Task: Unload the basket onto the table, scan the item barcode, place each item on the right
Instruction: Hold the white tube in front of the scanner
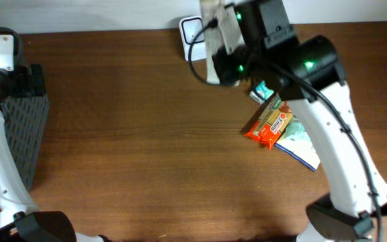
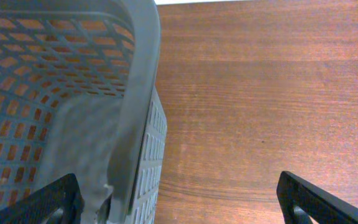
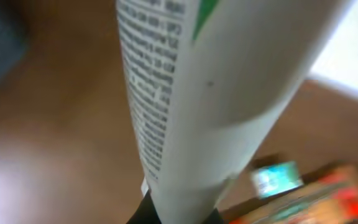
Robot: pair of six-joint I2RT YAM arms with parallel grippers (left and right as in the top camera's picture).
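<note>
grained wood table (image 2: 260,93); smooth white tube (image 3: 241,93), perforated grey basket (image 2: 138,93).

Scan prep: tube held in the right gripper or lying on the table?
Held. The right gripper is shut on the tube, which fills the wrist view, clear of the table.

Even light; right wrist view blurred behind the white item (image 3: 229,93).

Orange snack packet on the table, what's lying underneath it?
A flat white and teal pack lies partly under the orange packet. How far it reaches beneath is hidden, and the right arm covers one edge.
</note>
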